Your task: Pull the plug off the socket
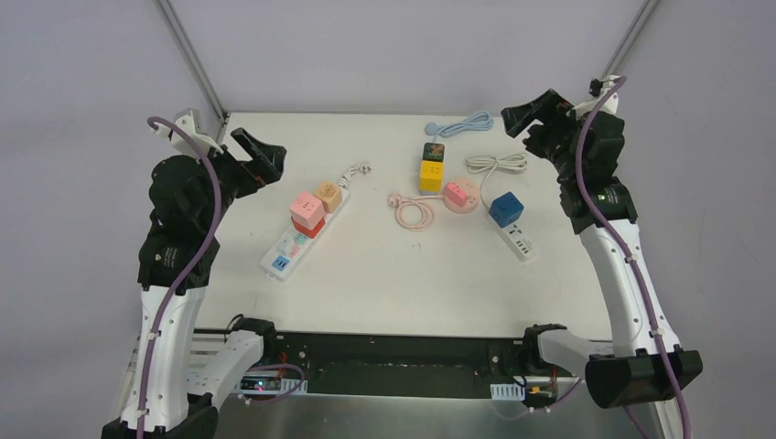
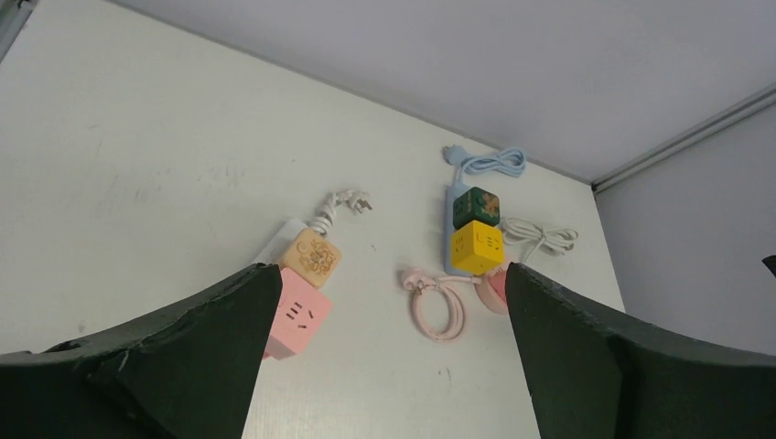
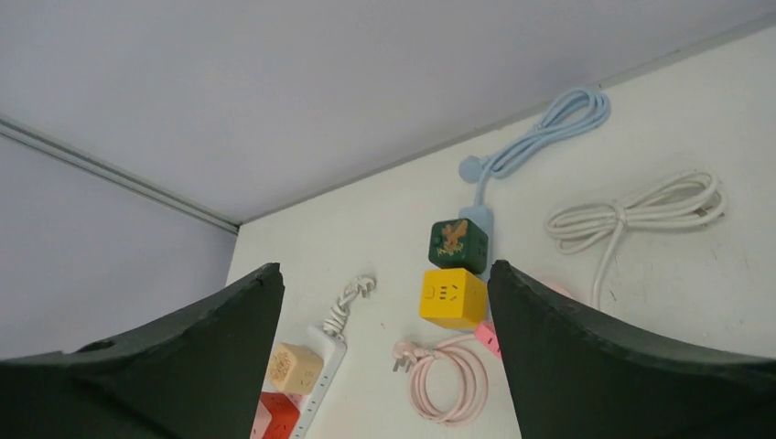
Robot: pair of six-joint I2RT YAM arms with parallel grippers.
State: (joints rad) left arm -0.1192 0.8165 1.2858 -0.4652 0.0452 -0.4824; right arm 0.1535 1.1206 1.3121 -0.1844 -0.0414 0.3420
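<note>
Cube plugs sit in several sockets. A white power strip (image 1: 291,249) on the left carries a pink cube (image 1: 307,209), a tan cube (image 1: 328,195) and a red cube (image 1: 312,229). A blue strip at the back middle holds a green cube (image 1: 434,151) and a yellow cube (image 1: 430,174). A blue cube (image 1: 505,208) sits on a short white strip (image 1: 522,243). A small pink cube (image 1: 457,192) sits on a round pink socket. My left gripper (image 1: 261,157) and right gripper (image 1: 528,118) are open, empty and raised, far from all plugs.
A coiled pink cable (image 1: 414,212) lies mid-table, a bundled white cable (image 1: 497,163) at the back right and a light blue cable (image 1: 465,123) at the back edge. The white strip's own cord and plug (image 1: 357,171) lie behind it.
</note>
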